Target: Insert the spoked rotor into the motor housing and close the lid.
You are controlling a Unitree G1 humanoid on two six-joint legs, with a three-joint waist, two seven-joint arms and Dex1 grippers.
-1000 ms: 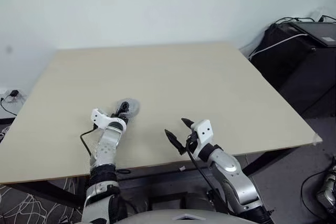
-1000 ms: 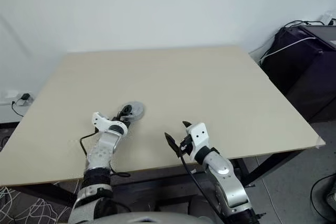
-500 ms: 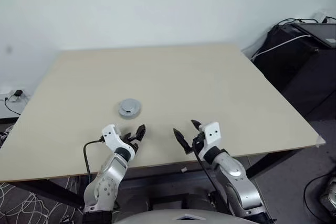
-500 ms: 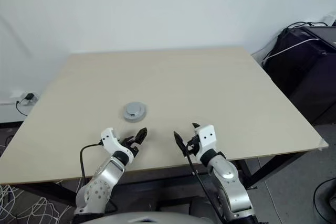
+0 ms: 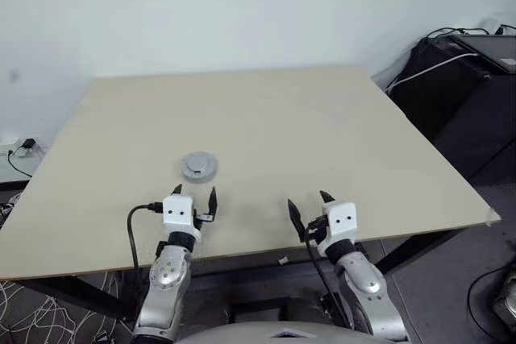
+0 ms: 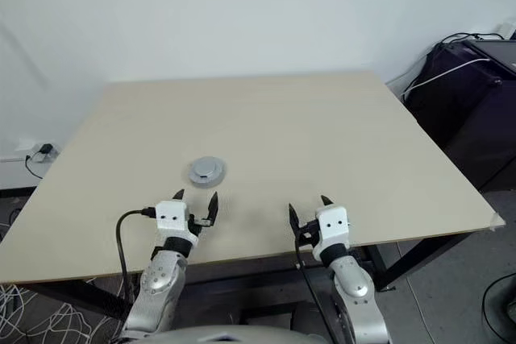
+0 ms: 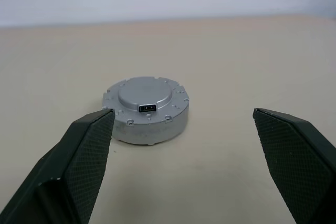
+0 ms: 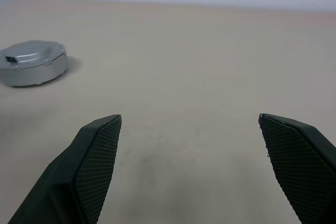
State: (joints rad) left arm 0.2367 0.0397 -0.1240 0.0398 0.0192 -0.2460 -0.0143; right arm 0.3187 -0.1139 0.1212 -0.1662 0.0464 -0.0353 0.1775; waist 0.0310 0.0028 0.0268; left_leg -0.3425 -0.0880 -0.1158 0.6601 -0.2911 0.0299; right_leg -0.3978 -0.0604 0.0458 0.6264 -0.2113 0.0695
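Hovering near the front edge of the pale table [image 5: 322, 134], the left gripper [image 5: 196, 197] is seen with its two black fingers spread wide and nothing between them. Just beyond its fingertips, a little ahead on the tabletop, the closed motor housing [image 5: 197, 165] is set down flat, with the lid [image 7: 145, 94] seated on top. To the left gripper's right, well apart from the housing, the right gripper [image 5: 307, 204] is held likewise released and empty, pointing forward.

A small dark connector slot and tiny screw holes on the lid are revealed in the left wrist view, details not made out from the head camera. In the right wrist view the housing [image 8: 32, 62] is placed off to one side, beyond the finger [image 8: 79, 169].

One second earlier the left gripper was reaching over the housing; it has since been drawn back and rolled level. The right gripper has been shifted rightward.
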